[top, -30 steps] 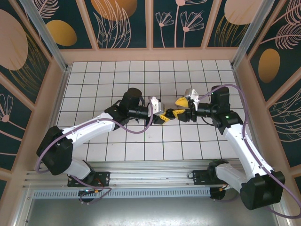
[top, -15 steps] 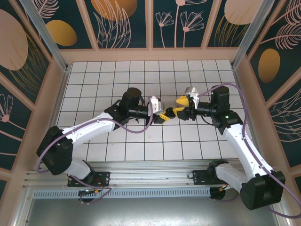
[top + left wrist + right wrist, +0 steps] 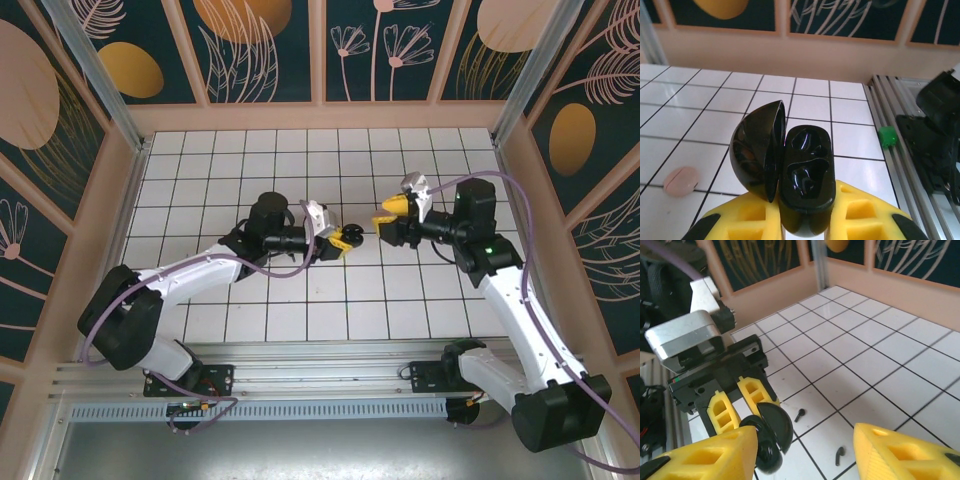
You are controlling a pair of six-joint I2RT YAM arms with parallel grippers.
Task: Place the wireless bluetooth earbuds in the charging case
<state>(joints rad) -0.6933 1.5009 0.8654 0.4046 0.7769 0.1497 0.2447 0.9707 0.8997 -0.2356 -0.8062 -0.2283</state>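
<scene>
Nothing readable is showing - no text, labels, brands, numbers or signs are coming through on any surface. The wall panels are carrying drawn leaves and circles - no letters.

You are looking at a robot test cell, not a home. The left arm and the right arm stand on an aluminium rail. Wooden-framed panels painted with plants enclose the white tiled table.
</scene>
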